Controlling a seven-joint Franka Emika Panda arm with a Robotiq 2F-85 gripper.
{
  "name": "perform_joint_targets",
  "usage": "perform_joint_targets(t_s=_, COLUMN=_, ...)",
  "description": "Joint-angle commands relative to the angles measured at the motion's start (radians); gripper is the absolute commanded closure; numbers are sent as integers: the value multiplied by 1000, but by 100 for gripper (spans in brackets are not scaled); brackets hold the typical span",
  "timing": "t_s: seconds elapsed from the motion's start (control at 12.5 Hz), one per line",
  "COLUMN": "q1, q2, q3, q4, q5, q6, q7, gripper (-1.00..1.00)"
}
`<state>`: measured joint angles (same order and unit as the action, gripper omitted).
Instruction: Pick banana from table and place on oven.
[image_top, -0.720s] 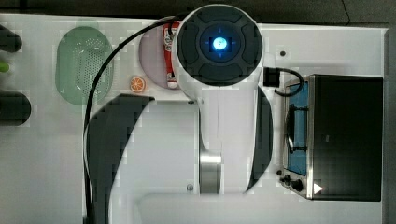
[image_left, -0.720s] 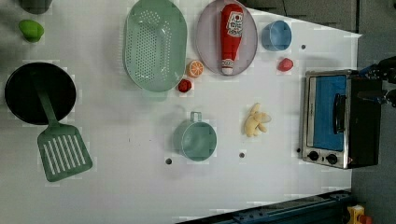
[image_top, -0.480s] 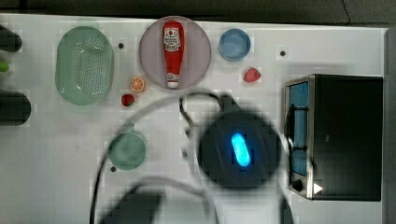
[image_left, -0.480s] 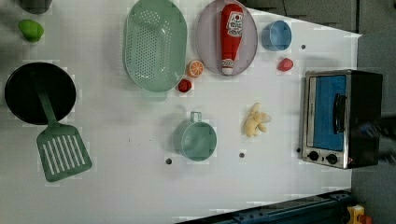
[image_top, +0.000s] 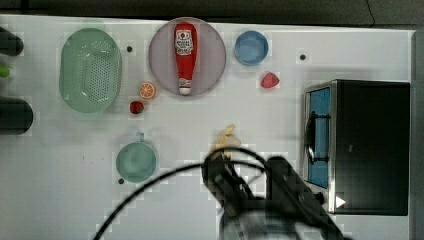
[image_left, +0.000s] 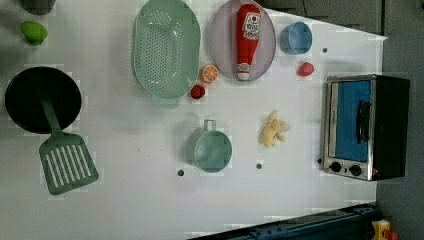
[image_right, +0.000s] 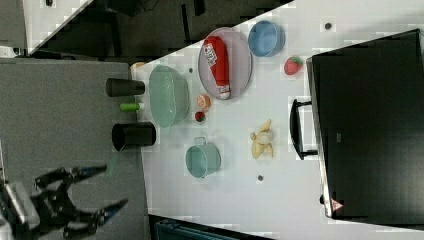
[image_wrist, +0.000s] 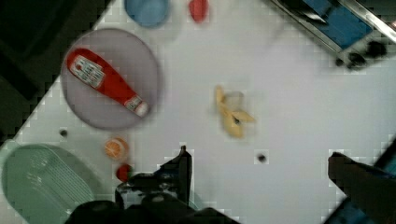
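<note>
1. The claw (image_right: 82, 195) is hanging with its fingers (image_right: 92, 171) spread wide and nothing between them; in the right view it is sitting off the worktop's edge, over the grey floor, near the lower left corner.
2. In the wrist view the two fingers (image_wrist: 183, 164) are framing the scene from well apart, high above the worktop (image_wrist: 289, 121).
3. In the top view the dark arm (image_top: 280, 200) and its cable (image_top: 150, 187) are covering the lower middle of the worktop (image_top: 60, 200).
4. The banana (image_left: 274, 130) is lying on the worktop (image_left: 125, 200), apart from everything else, between the mug (image_left: 212, 149) and the oven (image_left: 364, 126).
5. In the top view the banana (image_top: 226, 140) is showing just beyond the arm's edge.
6. The oven is standing at the left view's right side, its blue glass door facing the banana and its black top bare.
7. A ketchup bottle (image_left: 247, 40) is lying on a grey plate (image_left: 222, 50), with a blue cup (image_left: 295, 38) beside the plate.
8. A strawberry (image_left: 305, 69) is resting between the blue cup and the oven.
9. An orange slice (image_left: 208, 73) and a small red fruit (image_left: 198, 91) are sitting beside a green colander (image_left: 165, 47).
10. At the left view's left, a green spatula (image_left: 65, 160) is reaching from a black container (image_left: 30, 100), with something green (image_left: 34, 31) further off.
</note>
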<state>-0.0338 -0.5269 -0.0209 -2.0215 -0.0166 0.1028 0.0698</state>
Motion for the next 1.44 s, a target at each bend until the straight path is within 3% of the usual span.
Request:
perform_joint_targets(t_s=0.08, q1=12, q2=196, q3=-1, q4=-91, q5=3, q6=24, q7=27, gripper=-100)
perform_joint_targets(t_s=0.8, q1=12, q2=568, q3=-2, q4=-215, q5=3, q6=488, q7=27, gripper=-100)
perform_joint_targets(t_s=1.12, q1=12, q2=664, q3=-3, q4=-315, q5=3, q6=736, q7=27, gripper=-100)
perform_joint_targets(t_s=1.44, q1=12, q2=725, q3=-3, q4=-402, q5=4, q6=879, q7=27, gripper=-100)
